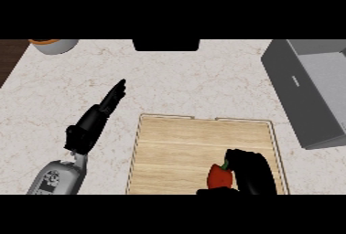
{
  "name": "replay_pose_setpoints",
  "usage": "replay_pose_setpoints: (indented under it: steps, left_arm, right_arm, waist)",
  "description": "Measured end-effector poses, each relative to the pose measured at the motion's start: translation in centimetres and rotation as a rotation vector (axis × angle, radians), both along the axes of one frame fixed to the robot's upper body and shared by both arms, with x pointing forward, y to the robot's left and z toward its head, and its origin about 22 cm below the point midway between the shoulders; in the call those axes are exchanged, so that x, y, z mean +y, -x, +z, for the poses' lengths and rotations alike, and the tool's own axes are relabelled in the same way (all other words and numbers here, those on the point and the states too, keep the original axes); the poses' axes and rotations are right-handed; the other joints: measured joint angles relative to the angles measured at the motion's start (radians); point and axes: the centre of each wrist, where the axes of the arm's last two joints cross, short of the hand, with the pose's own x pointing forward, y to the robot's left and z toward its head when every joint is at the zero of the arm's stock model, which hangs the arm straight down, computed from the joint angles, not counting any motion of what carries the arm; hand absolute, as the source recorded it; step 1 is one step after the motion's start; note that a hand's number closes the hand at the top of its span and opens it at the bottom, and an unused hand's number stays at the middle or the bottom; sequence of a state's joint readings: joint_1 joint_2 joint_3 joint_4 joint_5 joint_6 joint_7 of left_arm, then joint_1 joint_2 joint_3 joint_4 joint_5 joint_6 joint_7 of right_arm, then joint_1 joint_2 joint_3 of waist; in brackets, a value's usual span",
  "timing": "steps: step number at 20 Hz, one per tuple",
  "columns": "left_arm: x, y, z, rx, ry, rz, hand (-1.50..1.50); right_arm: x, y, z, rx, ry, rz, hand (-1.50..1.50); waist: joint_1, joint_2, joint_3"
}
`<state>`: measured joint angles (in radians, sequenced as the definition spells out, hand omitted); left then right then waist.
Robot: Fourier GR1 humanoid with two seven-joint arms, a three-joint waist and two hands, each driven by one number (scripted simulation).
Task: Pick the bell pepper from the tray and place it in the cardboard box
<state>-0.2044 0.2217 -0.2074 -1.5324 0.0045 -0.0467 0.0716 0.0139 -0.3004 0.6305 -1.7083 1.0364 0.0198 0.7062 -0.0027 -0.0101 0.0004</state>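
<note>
one bell pepper (218, 178); one tray (189, 137)

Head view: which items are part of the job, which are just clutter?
Job: bell pepper, tray, grey box, right hand curled round the pepper.
Lying about: white bowl, black object at far edge; left hand resting open.

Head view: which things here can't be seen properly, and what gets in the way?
All in the head view:
- The bell pepper: its right side is hidden by the right hand curled round it.
- The tray: its near end is cut off by the lower edge.
- The grey box: its right side is cut off by the right edge.
- The black object and the white bowl: cut off at the top edge, so too little shows to identify them.
</note>
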Motion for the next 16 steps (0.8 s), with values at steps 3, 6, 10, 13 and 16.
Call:
replay_pose_setpoints:
  steps: [3,6,10,13,16]
  left_arm:
    - [0.1,0.1,-0.1,0.002,0.000,0.005,0.00]
    - [0.3,0.2,-0.3,0.004,0.000,0.018,0.00]
    - [0.6,0.5,-0.5,0.008,-0.003,0.032,0.00]
    - [0.8,0.7,-0.5,0.009,-0.005,0.036,0.00]
    - [1.5,0.7,-0.3,0.013,-0.004,0.039,0.00]
  right_arm:
    - [-4.3,0.0,0.6,-0.045,0.050,0.173,1.50]
    - [-9.2,-0.7,2.2,-0.137,0.087,0.279,1.50]
    - [-15.5,-1.3,4.9,-0.262,0.085,0.359,1.50]
    - [-19.2,-0.8,7.2,-0.321,0.047,0.409,1.50]
    - [-22.4,-0.3,9.7,-0.367,0.001,0.451,1.50]
  waist:
    - [-0.006,0.003,0.003]
    - [-0.019,0.004,0.004]
    - [-0.031,0.004,0.004]
    - [-0.037,0.003,0.002]
    - [-0.041,0.002,0.001]
